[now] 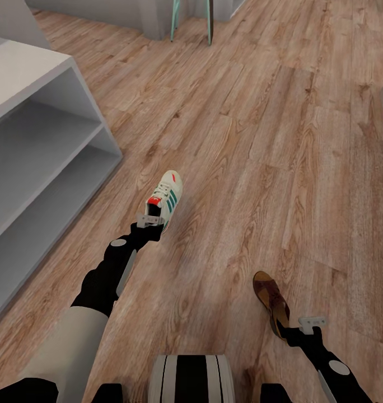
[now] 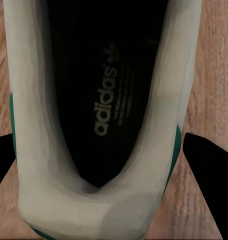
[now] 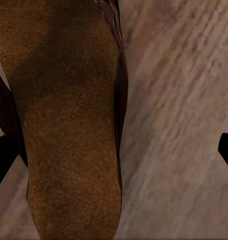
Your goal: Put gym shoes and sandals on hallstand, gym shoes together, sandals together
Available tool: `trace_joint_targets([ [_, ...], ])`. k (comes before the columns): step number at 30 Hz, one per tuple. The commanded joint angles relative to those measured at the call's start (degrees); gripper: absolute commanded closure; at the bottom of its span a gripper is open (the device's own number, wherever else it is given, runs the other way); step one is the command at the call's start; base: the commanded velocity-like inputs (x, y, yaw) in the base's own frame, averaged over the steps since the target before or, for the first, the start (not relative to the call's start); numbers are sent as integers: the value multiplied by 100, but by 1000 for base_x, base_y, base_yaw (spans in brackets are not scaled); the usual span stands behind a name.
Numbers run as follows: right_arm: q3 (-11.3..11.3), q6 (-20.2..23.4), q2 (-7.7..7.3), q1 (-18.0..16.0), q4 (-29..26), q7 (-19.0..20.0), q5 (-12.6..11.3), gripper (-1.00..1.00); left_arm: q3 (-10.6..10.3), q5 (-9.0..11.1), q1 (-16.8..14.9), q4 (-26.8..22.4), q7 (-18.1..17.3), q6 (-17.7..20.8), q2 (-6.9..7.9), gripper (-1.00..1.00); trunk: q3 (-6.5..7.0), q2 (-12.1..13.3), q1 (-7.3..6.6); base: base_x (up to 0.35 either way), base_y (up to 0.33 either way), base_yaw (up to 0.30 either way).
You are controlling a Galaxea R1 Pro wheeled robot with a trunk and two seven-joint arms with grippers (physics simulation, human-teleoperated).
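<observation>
Rack [image 1: 43,140] tiers look bare, so we judge placing not begun. Our left gripper [image 1: 152,219] straddles a sneaker [image 1: 168,197] heel, jaws wide; our right gripper [image 1: 312,323] sits at a sandal [image 1: 270,299], jaws wide.

Gym shoe [image 1: 167,198] lies right of the hallstand [image 1: 46,168], sandal [image 1: 271,302] nearer, further right.

Hallstand [image 1: 40,145] runs past frame edge.
</observation>
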Motion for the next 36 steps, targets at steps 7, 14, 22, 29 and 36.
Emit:
trace_joint_targets([
  [7,-24,-18,4,-2,2,38,37,-100,-63,-35,2,-10,-18,27,-2,100,-70,-5,6,0,0,0],
  [14,-24,-18,6,-2,2,37,37,-100,-91,-36,9,-14,-13,28,-2,100,-73,-5,6,0,0,15],
  [22,-24,-17,28,-2,2,37,37,-100,-96,-36,7,-13,-13,31,2,100,-79,-5,6,0,0,39],
  [29,-24,-20,52,-2,2,37,37,-100,-91,-36,5,-15,-13,31,-2,100,-79,-5,6,0,0,14],
  [36,-24,-20,56,-2,-2,37,37,-100,-90,-38,2,-17,-13,32,6,100,-79,-5,6,0,0,30],
])
